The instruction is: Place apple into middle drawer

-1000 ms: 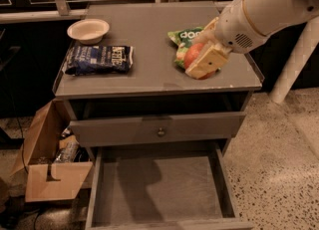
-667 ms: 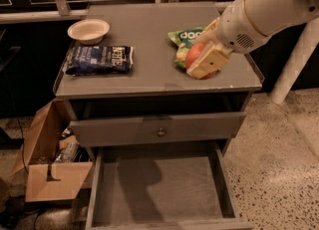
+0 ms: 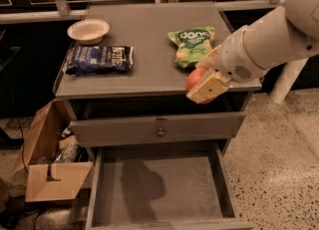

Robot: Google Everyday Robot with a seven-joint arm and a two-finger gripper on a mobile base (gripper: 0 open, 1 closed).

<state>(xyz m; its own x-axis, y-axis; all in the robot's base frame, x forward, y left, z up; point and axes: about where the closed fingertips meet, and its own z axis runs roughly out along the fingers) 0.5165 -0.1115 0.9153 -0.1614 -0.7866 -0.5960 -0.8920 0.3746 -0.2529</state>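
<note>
My gripper (image 3: 200, 90) is shut on the red-orange apple (image 3: 194, 77) and holds it in the air at the front edge of the cabinet top, right of centre. One cream finger (image 3: 208, 86) covers the apple's front. The white arm reaches in from the upper right. The middle drawer (image 3: 158, 186) is pulled out wide open below, and its grey floor holds nothing. The apple hangs above the drawer's back right part.
On the cabinet top (image 3: 149, 30) lie a green snack bag (image 3: 193, 45), a dark blue chip bag (image 3: 99, 58) and a white bowl (image 3: 88, 30). A closed drawer front with a round knob (image 3: 160, 132) sits above the open drawer. A cardboard box (image 3: 50, 167) stands at the left.
The gripper has carried the apple from above the tabletop beside the green bag forward and down to the cabinet's front edge.
</note>
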